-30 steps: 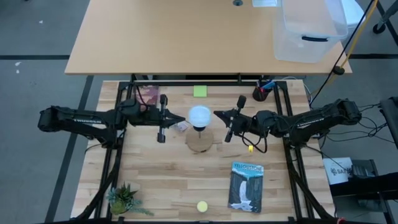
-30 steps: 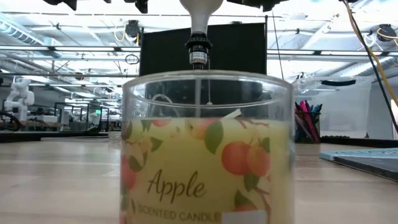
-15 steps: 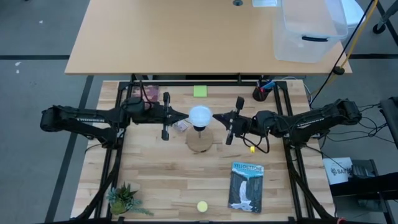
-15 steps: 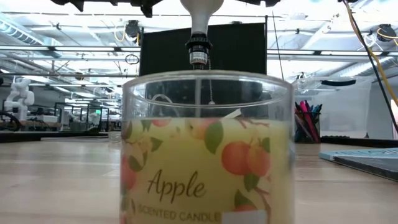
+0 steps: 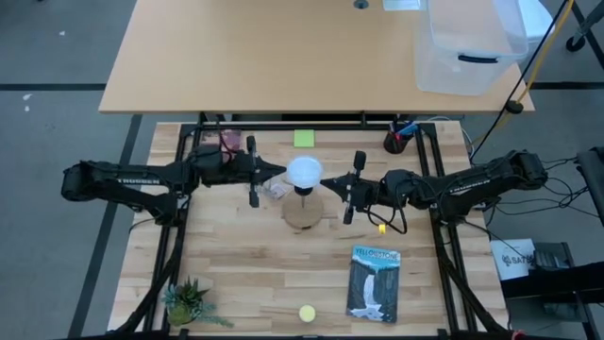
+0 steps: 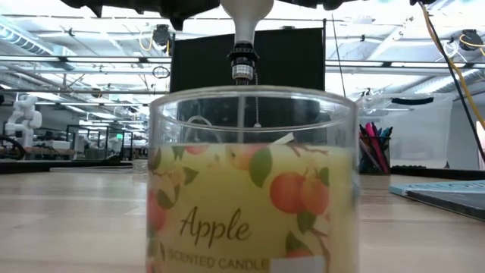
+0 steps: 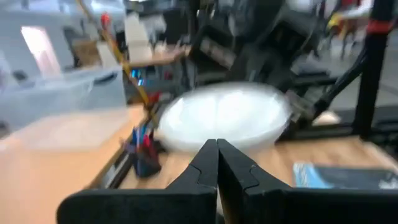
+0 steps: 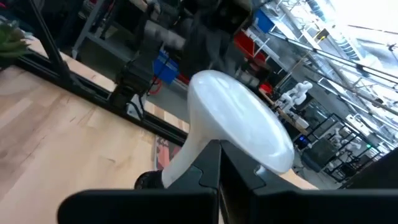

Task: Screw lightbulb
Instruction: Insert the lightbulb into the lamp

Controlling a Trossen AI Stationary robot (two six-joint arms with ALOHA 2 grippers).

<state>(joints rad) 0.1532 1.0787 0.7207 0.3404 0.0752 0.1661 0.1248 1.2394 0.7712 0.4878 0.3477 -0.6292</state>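
**Asker:** Lightbulb first, please: where is it, and are the fingers on it?

**Describer:** Lightbulb (image 5: pixel 303 174) stands upright at the middle of the bench (image 5: pixel 245 264), white dome up, neck down in the black socket of the round wooden base (image 5: pixel 303 213). Nothing pinches it. The left gripper (image 5: pixel 281 176) comes in from nine o'clock with fingers (image 7: pixel 214 165) pressed together, their tip just beside the dome. The right gripper (image 5: pixel 326 181) comes in from three o'clock, its fingers (image 8: pixel 211 168) pressed together too, their tip close by the neck.

**Asker:** What has just changed?

**Describer:** Over the last second both tips have moved opposite ways beside the bulb, the left toward twelve o'clock and the right toward six. Both tips were already close to it, and they still are. The bulb itself has not shifted.

**Asker:** And for the task?

**Describer:** My reading is that the turning is under way. With both sets of fingers shut, neither can clasp the dome as they stand, so the shut tips are turning it from both sides, moving opposite ways.

**Asker:** Anything else nearby?

**Describer:** A book (image 5: pixel 374 282) lies at five o'clock, a yellow candle in a glass at six, a potted plant (image 5: pixel 185 302) at seven.
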